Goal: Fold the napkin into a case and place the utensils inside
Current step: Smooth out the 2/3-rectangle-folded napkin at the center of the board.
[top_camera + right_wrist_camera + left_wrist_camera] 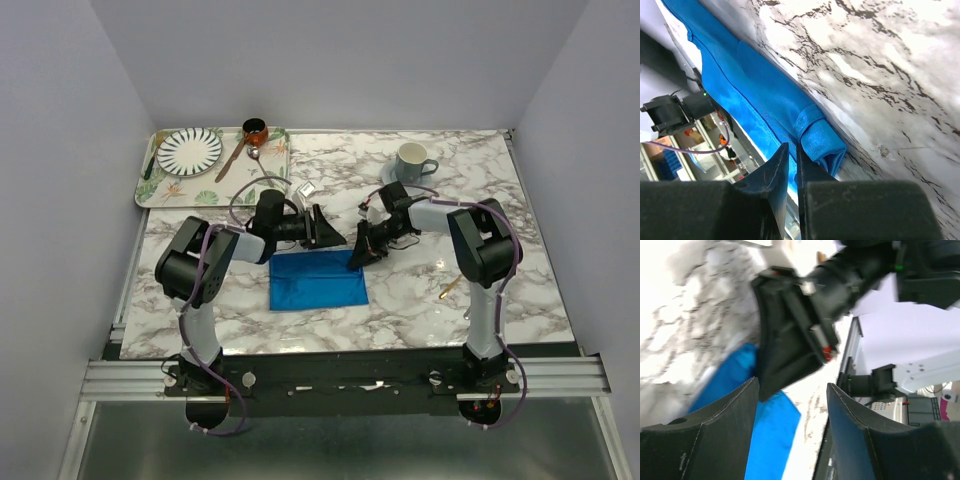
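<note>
At the middle of the surface (pixel 400 312) we see the napkin (pixel 318 280) lying folded into a flat rectangle. Our left gripper (pixel 322 232) hangs partly open over its far edge. Our right gripper (pixel 358 252) sits at the far right corner, jaws nearly together; whether they pinch cloth we cannot tell.

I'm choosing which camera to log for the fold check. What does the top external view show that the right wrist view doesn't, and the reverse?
Only top external: the leaf-patterned tray with its striped plate, the grey-blue ceramic mug and a slim gold-coloured metal spoon. Only right wrist: a rolled-over corner of the royal-blue cloth napkin, with the right arm's fingers close together beside it; grip unclear. Both: that napkin lying on the white marble table.
</note>
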`<state>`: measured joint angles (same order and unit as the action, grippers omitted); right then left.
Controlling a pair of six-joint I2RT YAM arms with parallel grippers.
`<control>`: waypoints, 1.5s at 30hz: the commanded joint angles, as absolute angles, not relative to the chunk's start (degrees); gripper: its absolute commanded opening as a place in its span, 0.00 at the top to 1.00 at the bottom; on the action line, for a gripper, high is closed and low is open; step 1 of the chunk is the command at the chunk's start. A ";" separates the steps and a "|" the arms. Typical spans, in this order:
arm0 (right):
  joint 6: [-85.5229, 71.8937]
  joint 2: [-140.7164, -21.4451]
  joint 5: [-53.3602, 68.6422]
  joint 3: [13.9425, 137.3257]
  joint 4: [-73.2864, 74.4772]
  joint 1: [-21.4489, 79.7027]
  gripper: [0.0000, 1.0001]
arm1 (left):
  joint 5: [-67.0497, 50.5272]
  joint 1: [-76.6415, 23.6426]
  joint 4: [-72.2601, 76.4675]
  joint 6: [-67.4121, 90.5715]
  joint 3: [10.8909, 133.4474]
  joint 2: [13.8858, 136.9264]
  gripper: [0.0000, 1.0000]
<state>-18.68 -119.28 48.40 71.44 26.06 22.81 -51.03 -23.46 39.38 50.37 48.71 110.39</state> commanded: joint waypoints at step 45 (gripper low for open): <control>-17.84 -123.22 38.06 68.64 27.69 22.59 0.93 | -56.70 -10.33 -0.47 19.23 51.51 95.62 0.82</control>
<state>-20.53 -119.70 48.10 70.98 25.36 23.11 -61.98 -0.19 -10.50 12.12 52.01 98.08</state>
